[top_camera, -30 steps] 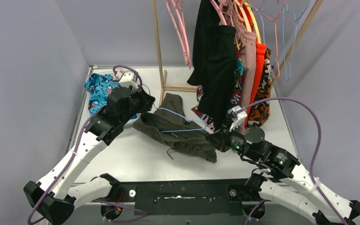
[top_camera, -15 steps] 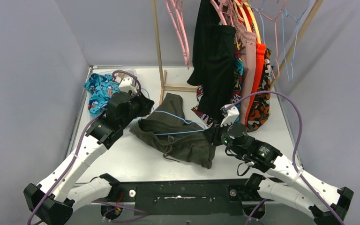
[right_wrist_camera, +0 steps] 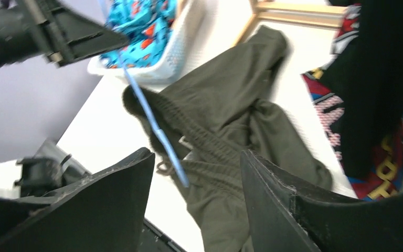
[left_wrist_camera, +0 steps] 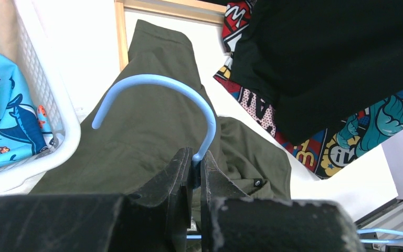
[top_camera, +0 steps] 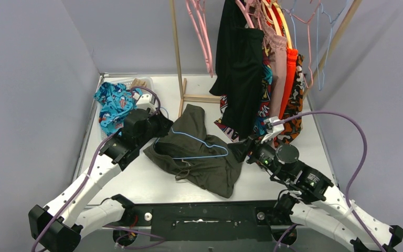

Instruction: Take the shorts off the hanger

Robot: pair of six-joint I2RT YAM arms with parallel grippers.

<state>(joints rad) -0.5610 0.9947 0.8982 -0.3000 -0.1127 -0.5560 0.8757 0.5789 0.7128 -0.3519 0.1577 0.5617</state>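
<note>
Olive green shorts point(top_camera: 204, 163) lie crumpled on the table in the middle. A light blue hanger point(top_camera: 197, 140) lies across them, and I cannot tell whether it still passes through the waistband. My left gripper point(top_camera: 162, 125) is shut on the hanger's hook point(left_wrist_camera: 157, 83), with the jaws point(left_wrist_camera: 196, 157) pinching the wire just above the olive fabric point(left_wrist_camera: 147, 126). My right gripper point(top_camera: 240, 149) stands open at the shorts' right edge. In the right wrist view the shorts point(right_wrist_camera: 225, 115) and the hanger wire point(right_wrist_camera: 155, 128) show between its spread fingers point(right_wrist_camera: 195, 157), which hold nothing.
A white basket point(top_camera: 141, 84) at the back left holds teal shark-print shorts point(top_camera: 113, 102). A wooden rack point(top_camera: 177, 58) stands behind, with empty pink hangers point(top_camera: 202, 31). Black shorts point(top_camera: 239, 68), comic-print, pink, orange and patterned shorts point(top_camera: 294, 105) hang close behind my right gripper.
My right gripper has opened and let go of the olive shorts. The shorts lie in about the same place. The left gripper has stayed shut on the hook, shifting slightly.
</note>
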